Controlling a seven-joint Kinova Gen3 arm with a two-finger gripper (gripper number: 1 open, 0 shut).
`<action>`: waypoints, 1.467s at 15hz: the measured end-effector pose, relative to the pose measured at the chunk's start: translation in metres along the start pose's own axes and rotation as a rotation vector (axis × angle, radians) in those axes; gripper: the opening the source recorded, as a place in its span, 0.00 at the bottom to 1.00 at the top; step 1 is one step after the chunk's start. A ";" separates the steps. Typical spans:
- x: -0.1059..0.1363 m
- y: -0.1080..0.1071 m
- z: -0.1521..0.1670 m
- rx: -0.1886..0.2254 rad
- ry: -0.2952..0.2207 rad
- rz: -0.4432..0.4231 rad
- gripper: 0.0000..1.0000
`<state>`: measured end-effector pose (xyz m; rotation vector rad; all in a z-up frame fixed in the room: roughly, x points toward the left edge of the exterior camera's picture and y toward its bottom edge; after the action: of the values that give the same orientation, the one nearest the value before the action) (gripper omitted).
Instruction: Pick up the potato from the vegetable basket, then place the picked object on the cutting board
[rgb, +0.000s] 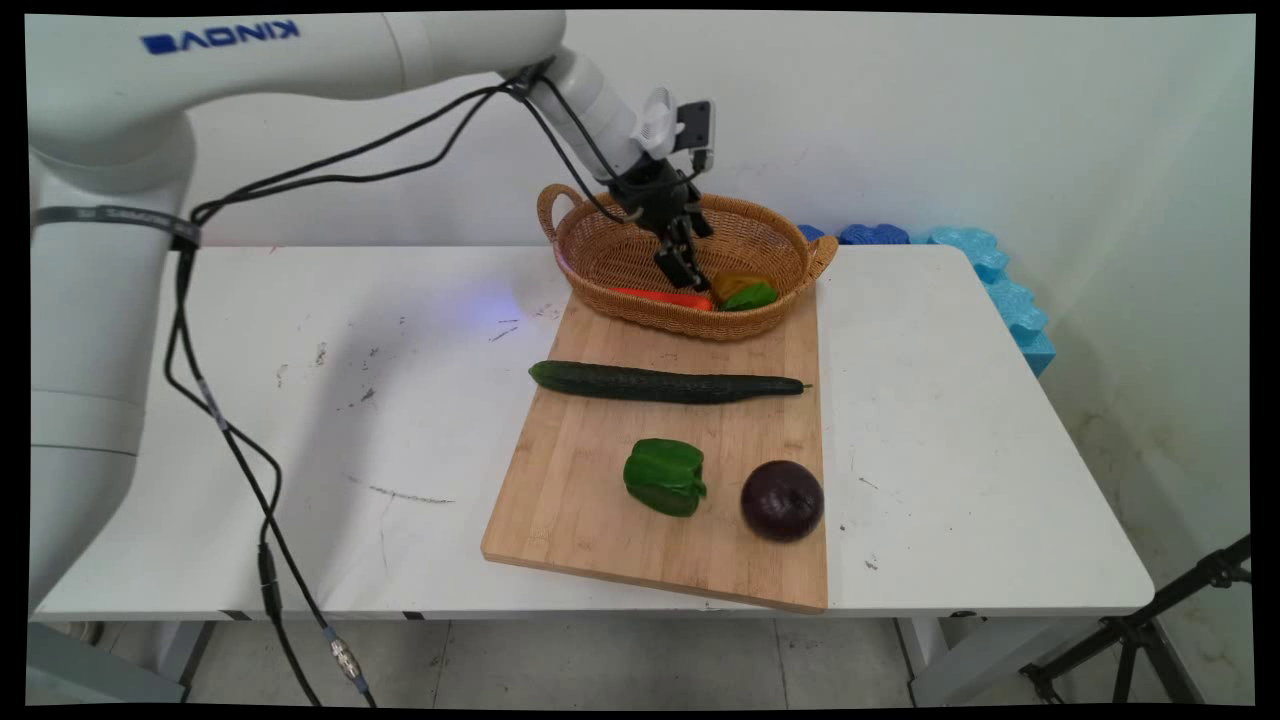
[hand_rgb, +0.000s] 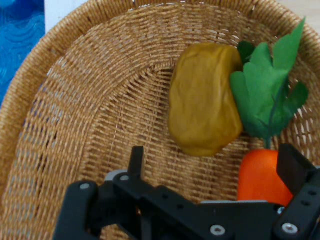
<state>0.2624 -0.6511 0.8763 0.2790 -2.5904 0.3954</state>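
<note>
My gripper (rgb: 690, 262) reaches down into a wicker basket (rgb: 600, 255) at the far end of a wooden cutting board (rgb: 590, 470). In the hand view the gripper (hand_rgb: 215, 162) is open, its fingers (hand_rgb: 136, 159) spread wide. An orange carrot (hand_rgb: 260, 176) with green leaves (hand_rgb: 265, 95) lies on the basket floor (hand_rgb: 100, 115), just inside the right finger and not clamped. A brownish-yellow potato (hand_rgb: 205, 97) rests beside the leaves, beyond the fingertips. From the main view the carrot (rgb: 665, 297) and potato (rgb: 735, 282) lie along the basket's near wall.
On the board lie a long cucumber (rgb: 665, 384), a green bell pepper (rgb: 665, 476) and a dark purple onion (rgb: 782, 500). Blue foam pieces (rgb: 1000, 280) sit at the table's far right corner. Black cables (rgb: 240, 450) hang down at the left.
</note>
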 end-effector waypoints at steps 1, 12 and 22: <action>0.001 -0.002 0.006 -0.003 0.000 0.005 1.00; 0.006 -0.018 0.055 -0.019 0.003 0.043 0.00; 0.005 -0.014 0.063 -0.035 -0.003 0.068 0.00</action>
<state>0.2336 -0.6858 0.8292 0.1796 -2.6128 0.3731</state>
